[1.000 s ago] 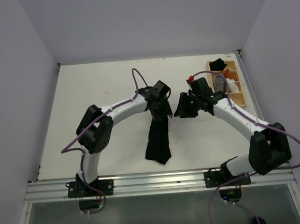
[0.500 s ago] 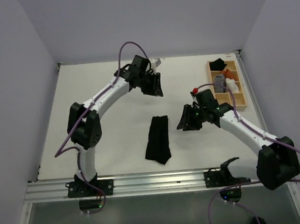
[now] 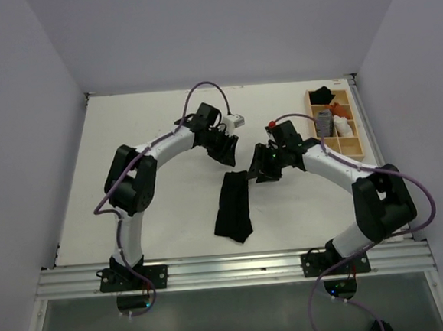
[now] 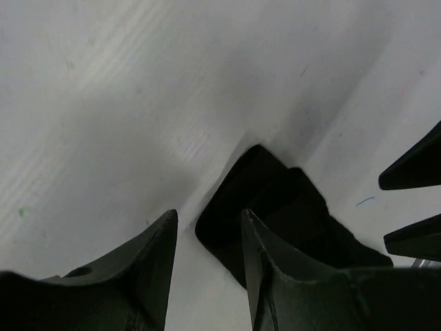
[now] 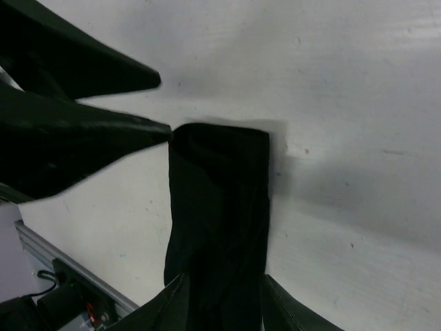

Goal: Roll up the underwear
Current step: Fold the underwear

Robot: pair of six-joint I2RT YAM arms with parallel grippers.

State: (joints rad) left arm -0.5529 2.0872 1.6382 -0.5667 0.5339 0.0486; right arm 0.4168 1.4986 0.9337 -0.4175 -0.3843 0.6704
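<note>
The underwear lies flat on the white table as a long, narrow black folded strip, running from the middle toward the near edge. My left gripper hovers open just beyond its far end; in the left wrist view that end sits just past the left gripper, with part of it showing between the fingers. My right gripper stands at the strip's far right corner, open. In the right wrist view the right gripper straddles the underwear from above, and the left arm's fingers point at its far corner.
A wooden divided tray holding cloth rolls stands at the back right edge of the table. White walls close in the table on three sides. A metal rail runs along the near edge by the arm bases.
The left gripper let go of the underwear's far end, swung away to the back, then returned close to that end. The right gripper dipped away and came back beside the same end, opening wider.
</note>
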